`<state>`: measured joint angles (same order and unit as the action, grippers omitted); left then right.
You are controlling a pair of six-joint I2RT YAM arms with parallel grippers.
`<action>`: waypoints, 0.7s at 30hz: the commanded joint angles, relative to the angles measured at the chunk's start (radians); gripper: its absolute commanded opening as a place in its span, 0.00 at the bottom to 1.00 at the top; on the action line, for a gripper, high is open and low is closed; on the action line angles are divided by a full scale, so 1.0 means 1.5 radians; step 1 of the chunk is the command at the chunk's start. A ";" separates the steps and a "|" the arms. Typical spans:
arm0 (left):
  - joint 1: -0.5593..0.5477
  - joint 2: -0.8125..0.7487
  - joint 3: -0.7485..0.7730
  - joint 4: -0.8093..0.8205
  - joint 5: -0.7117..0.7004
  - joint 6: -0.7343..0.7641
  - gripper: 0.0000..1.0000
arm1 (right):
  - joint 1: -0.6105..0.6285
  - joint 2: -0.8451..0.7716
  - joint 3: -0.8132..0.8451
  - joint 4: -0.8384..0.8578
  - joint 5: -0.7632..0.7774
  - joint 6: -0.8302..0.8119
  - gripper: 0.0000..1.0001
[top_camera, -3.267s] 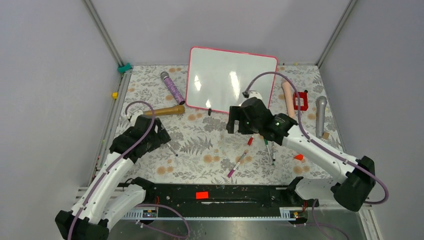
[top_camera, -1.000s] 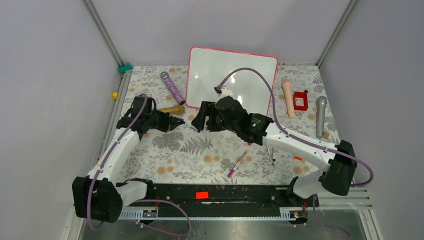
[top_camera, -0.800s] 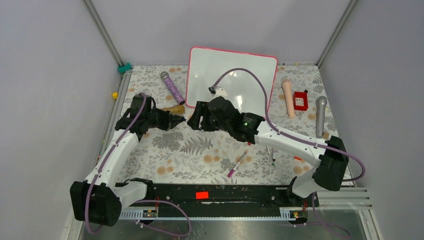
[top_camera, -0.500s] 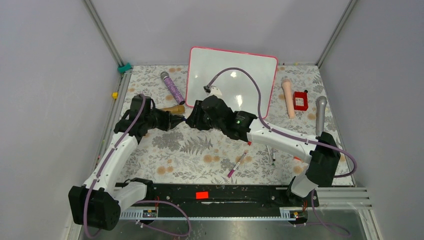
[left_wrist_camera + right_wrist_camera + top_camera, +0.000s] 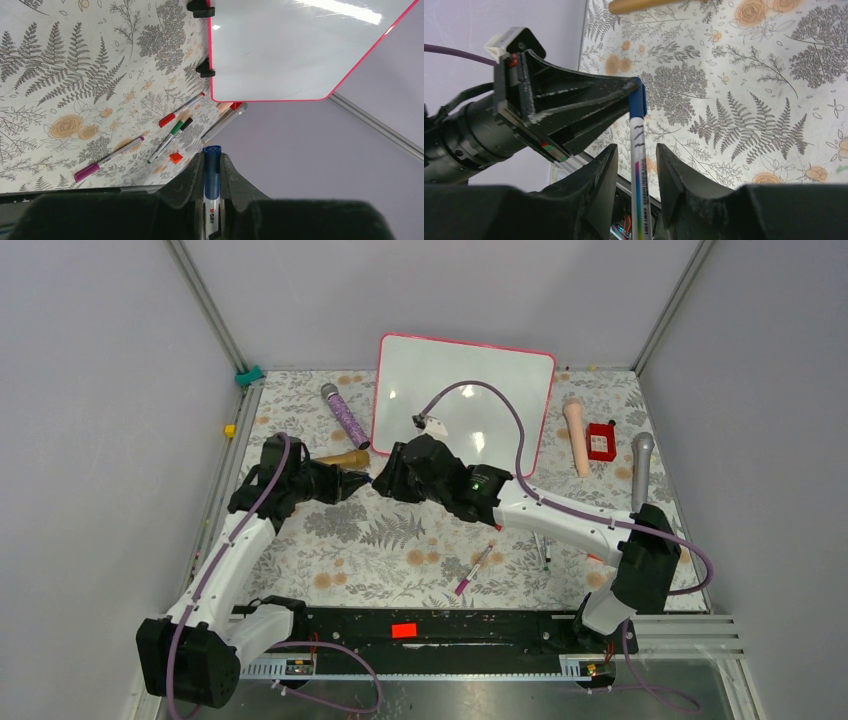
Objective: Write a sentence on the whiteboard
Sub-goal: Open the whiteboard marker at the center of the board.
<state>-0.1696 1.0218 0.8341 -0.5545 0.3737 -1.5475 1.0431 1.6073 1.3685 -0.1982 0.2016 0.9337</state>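
- The left gripper [image 5: 212, 162] is clamped on the blue cap of a blue-capped marker [image 5: 639, 145]. The cap sits right at its fingertips, pinched from both sides.
- The marker's white barrel runs crosswise from those fingertips into the right gripper [image 5: 637, 152]. A rainbow strip and black lettering show along the barrel.
- The right gripper is only narrowly parted. Its two fingers flank the barrel, and a sliver of patterned tablecloth [image 5: 749, 115] shows on each side, so no pad is seen touching it.
- From above, the two grippers meet tip to tip, the left one pointing toward the right one.
- The whiteboard [image 5: 450, 360] is propped just beyond the right gripper, farther from the arm bases than both sets of fingertips. Its pink-red rim faces the hands.
- Its face reads plain glossy white with glare streaks. Two black clip feet [image 5: 200, 7] grip the edge nearest the grippers.
- A gold-brown microphone [image 5: 343, 459] lies just beyond the left gripper, between it and the board's near corner.
- A purple microphone [image 5: 345, 415] lies farther out past it.
- In the left wrist view, a red marker [image 5: 181, 110], a green marker [image 5: 169, 141] and a magenta marker [image 5: 107, 160] lie loose on the cloth well ahead of the left fingertips.
- A small orange piece [image 5: 175, 158] lies beside the green marker.
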 commanded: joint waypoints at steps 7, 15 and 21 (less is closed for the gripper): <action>-0.004 -0.010 -0.007 0.020 0.003 -0.080 0.00 | 0.014 -0.026 -0.025 0.011 0.038 0.030 0.29; -0.006 -0.007 -0.010 0.020 0.004 -0.080 0.00 | 0.014 -0.031 -0.026 0.018 0.049 0.027 0.37; -0.008 -0.003 -0.011 0.021 0.007 -0.082 0.00 | 0.014 -0.037 -0.030 0.025 0.059 0.025 0.13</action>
<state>-0.1761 1.0222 0.8238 -0.5457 0.3737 -1.5612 1.0576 1.6051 1.3296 -0.1864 0.2253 0.9707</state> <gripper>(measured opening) 0.123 0.236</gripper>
